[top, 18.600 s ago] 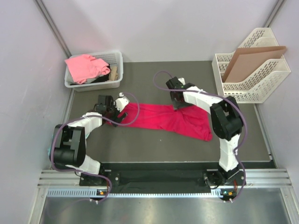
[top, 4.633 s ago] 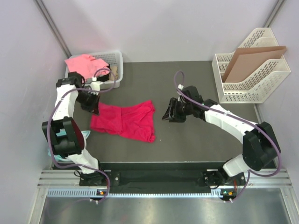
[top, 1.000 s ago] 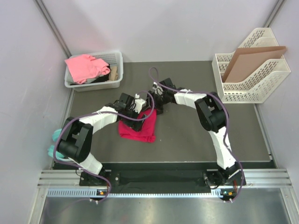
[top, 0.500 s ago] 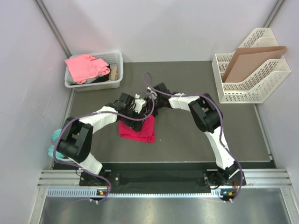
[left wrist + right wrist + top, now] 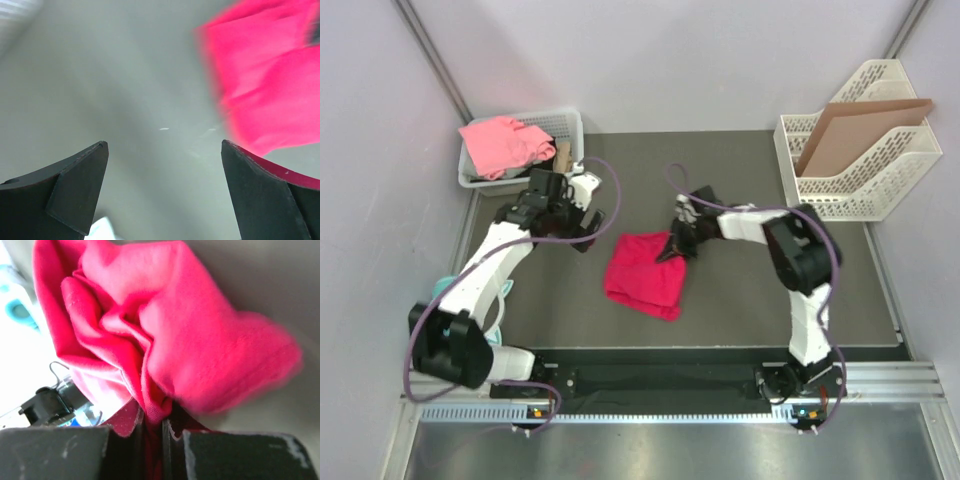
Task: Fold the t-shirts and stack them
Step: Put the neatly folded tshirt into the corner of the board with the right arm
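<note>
- Currently, the crimson t-shirt [image 5: 645, 275] lies as a compact, roughly folded bundle on the dark grey worktop [image 5: 740, 310], near the middle and between the two arms.
- In the top view its surface shows creases, and its outline is an uneven quadrilateral tilted toward the near right.
- Right gripper [image 5: 677, 245]: positioned at the far right corner of the crimson t-shirt, touching the cloth.
- Right wrist view: the jaws of the right gripper [image 5: 152, 422] are almost closed, with a bunched fold of the crimson t-shirt [image 5: 190, 340] pinched between them. The cloth spreads out beyond the fingertips in several wrinkled layers.
- Left gripper [image 5: 582, 222]: positioned to the left of the crimson t-shirt and apart from it.
- Left wrist view: the jaws of the left gripper [image 5: 164, 150] are spread wide and contain nothing. Bare worktop shows between the fingers, and the crimson t-shirt [image 5: 265, 90] appears at the upper right, blurred.
- The salmon-pink t-shirt [image 5: 500, 140] lies crumpled in a white basket [image 5: 576, 150] at the far left corner of the worktop, partly draped over the rim.
- A white file rack [image 5: 880, 195] stands at the far right and holds a brown cardboard sheet [image 5: 860, 125] that leans at an angle.
</note>
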You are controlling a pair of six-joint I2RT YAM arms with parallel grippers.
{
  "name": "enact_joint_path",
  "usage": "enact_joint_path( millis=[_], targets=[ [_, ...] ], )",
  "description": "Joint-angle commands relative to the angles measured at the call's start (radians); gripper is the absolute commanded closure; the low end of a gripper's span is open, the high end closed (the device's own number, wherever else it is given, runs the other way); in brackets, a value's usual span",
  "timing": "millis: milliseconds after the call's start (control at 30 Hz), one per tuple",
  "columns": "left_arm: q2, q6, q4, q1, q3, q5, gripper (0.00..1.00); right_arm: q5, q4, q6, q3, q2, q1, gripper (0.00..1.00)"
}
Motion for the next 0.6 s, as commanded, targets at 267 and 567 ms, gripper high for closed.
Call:
enact_joint_path(
  millis=[267, 567],
  targets=[
    [-0.268, 0.134, -0.162, 0.049, 0.047, -0.091, 0.01, 0.308, -0.214, -0.006, -0.495, -0.687, -0.512, 1.0],
    [-0.325, 0.166, -0.21, 0.073, 0.057, -0.127, 0.01, 0.355, -0.309, -0.064, -0.519, -0.72, -0.971, 1.0]
  ],
)
